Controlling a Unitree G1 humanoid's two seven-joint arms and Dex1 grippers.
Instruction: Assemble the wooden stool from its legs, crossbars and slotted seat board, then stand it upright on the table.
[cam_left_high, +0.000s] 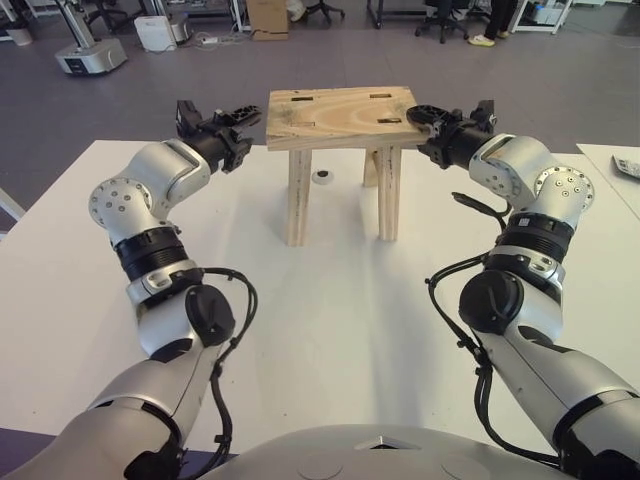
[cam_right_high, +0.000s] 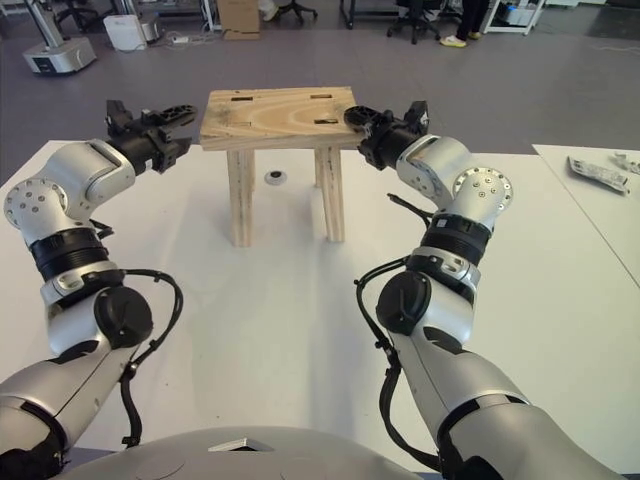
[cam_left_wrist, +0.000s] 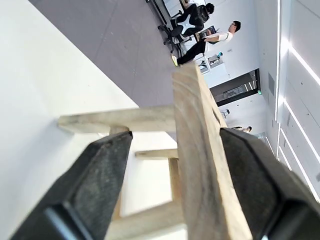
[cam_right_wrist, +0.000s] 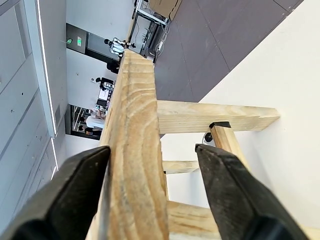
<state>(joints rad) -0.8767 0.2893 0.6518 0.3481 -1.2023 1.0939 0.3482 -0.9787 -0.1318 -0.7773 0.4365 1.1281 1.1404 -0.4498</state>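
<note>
While the stool (cam_left_high: 340, 160) stands upright near the middle of the worktop's (cam_left_high: 330, 320) far edge, left gripper (cam_left_high: 244, 131) and right gripper (cam_left_high: 426, 128) sit at opposite ends of its seat board (cam_left_high: 340, 115). Both are open and unclamped, spread across its thickness, letting go of it and backing away. Contact unclear. Rear legs partly hidden. Small round item (cam_left_high: 322, 177) behind not identifiable.

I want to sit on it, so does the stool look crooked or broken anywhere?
Nothing stands out. The stool stands upright on the table, its seat board looks level, and no part looks cracked. One small round object lies on the table by its legs; what it is, I cannot tell.
</note>
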